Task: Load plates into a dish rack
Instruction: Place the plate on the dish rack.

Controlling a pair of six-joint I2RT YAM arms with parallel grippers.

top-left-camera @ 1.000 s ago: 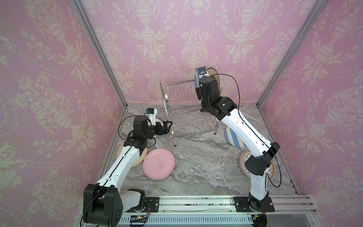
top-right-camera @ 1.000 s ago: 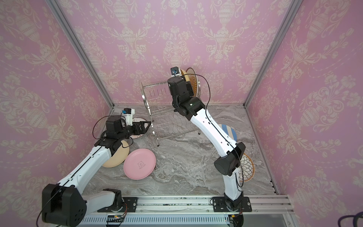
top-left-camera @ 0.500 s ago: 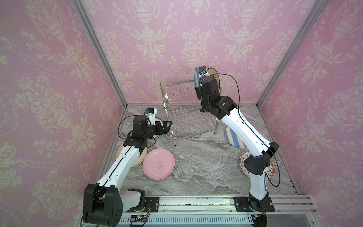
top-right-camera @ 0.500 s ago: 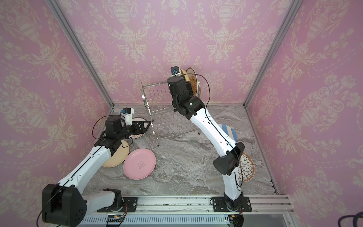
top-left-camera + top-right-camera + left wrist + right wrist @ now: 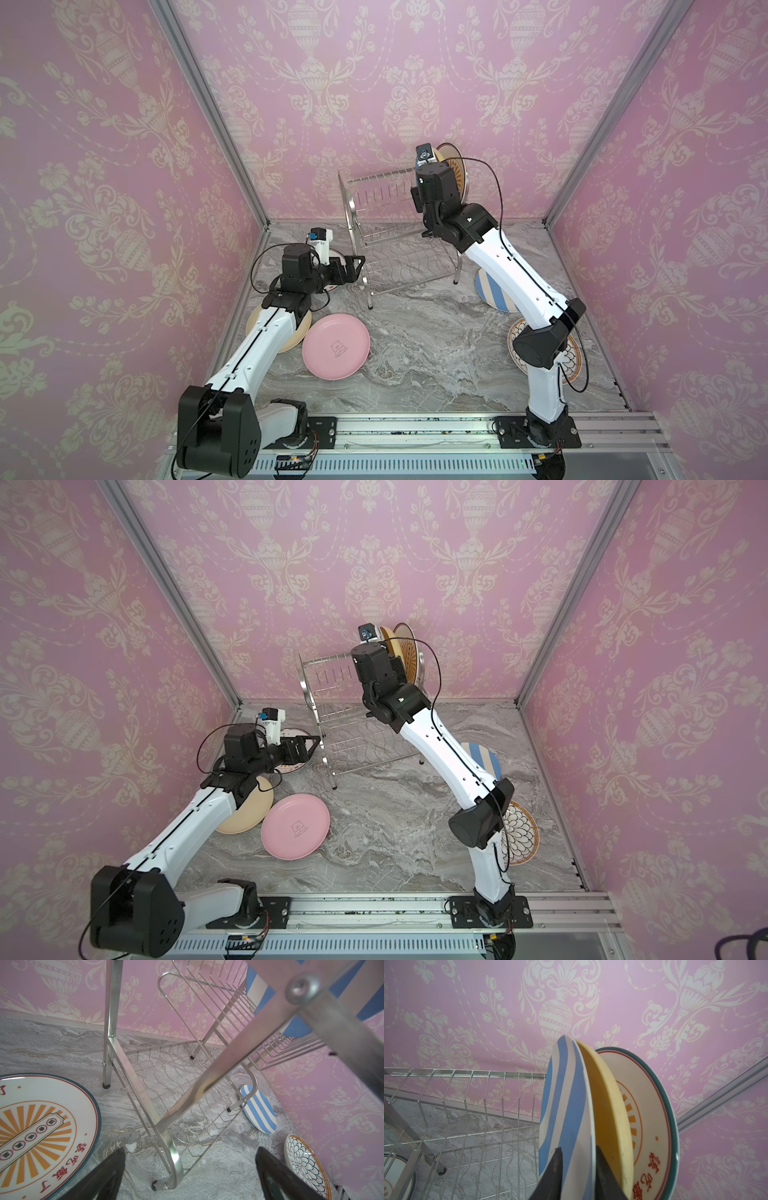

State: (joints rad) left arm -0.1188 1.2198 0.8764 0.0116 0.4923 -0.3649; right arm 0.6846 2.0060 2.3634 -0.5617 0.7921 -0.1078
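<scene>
The chrome dish rack (image 5: pixel 386 232) (image 5: pixel 340 712) stands at the back of the table. Three plates stand upright at the right end of its upper shelf: a blue-white striped plate (image 5: pixel 566 1105), a yellow plate (image 5: pixel 604 1109) and an orange sunburst plate (image 5: pixel 652 1115). My right gripper (image 5: pixel 578 1147) straddles the striped plate's rim with its jaws slightly apart, one finger on each side. My left gripper (image 5: pixel 190 1148) (image 5: pixel 353 270) is wide open and raised, at the left side of the rack.
Lying flat on the marble table are a pink plate (image 5: pixel 336 351), a cream plate (image 5: pixel 297 332) under the left arm, a second sunburst plate (image 5: pixel 41 1126), a second striped plate (image 5: pixel 494 295) and a black-petal plate (image 5: pixel 519 833). Pink walls close in on three sides.
The right gripper's jaws have parted a little around the striped plate. Both arms stay almost where they were.
</scene>
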